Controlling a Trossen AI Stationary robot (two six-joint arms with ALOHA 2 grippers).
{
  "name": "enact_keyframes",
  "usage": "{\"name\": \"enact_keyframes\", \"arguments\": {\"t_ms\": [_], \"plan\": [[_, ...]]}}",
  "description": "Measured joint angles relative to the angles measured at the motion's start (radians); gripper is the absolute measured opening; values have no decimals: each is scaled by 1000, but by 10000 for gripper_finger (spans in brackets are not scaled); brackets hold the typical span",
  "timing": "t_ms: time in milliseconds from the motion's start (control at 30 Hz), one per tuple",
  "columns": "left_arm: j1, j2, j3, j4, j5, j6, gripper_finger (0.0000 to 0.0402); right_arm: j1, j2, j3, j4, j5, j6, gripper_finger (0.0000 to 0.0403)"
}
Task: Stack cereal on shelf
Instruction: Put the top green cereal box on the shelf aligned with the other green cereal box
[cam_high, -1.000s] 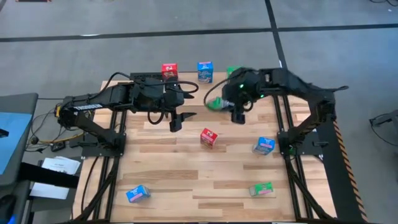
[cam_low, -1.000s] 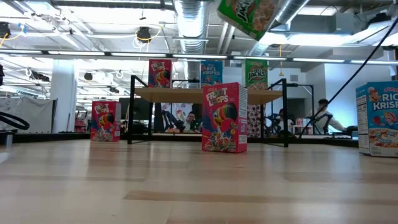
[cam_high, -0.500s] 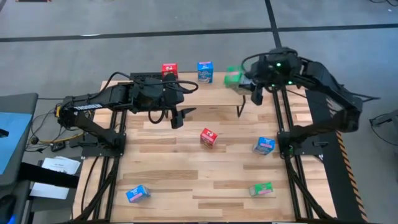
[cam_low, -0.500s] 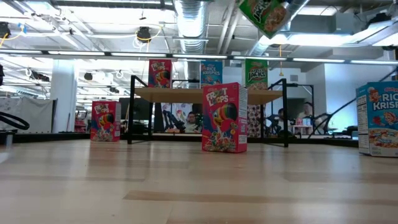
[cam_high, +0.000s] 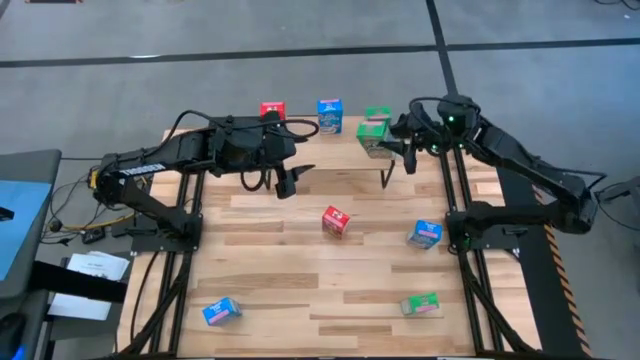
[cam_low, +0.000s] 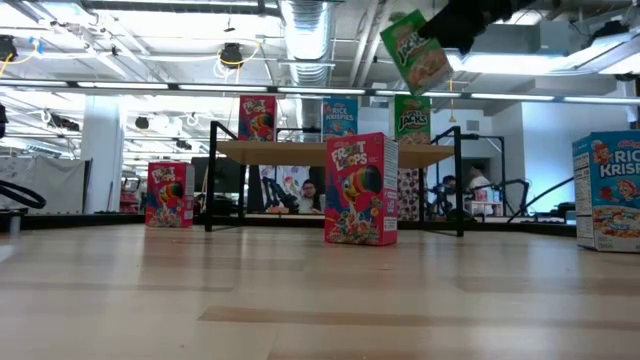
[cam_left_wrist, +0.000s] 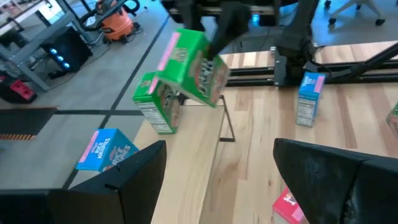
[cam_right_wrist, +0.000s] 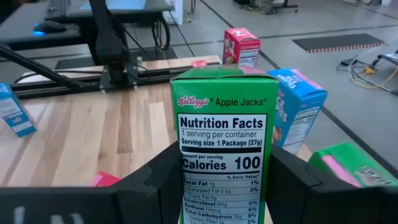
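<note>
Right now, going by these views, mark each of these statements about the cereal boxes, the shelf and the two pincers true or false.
1. The right pincer grips a green cardboard cereal box in the air. True.
2. The low light-wood shelf on black wire legs carries no boxes. False: a red, a blue and a green box stand on it.
3. The left pincer holds a blue box. False: it is open and empty.
4. A red cereal box stands mid-table, upright. True.
5. The held box rests flat on the shelf. False: it hangs tilted above it.
</note>
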Motion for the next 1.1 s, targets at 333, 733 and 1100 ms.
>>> {"name": "enact_keyframes", "arguments": {"t_ms": [333, 733, 1100], "plan": [[35, 0, 0, 0, 1, 0, 286, -51, -19, -189, 188, -5, 41, 199], [38, 0, 0, -1, 1, -19, 286, -47, 2, -251, 237, 3, 26, 199], [41, 0, 0, -2, 2, 14, 286, -46, 79, -251, 291, 9, 12, 200]]}}
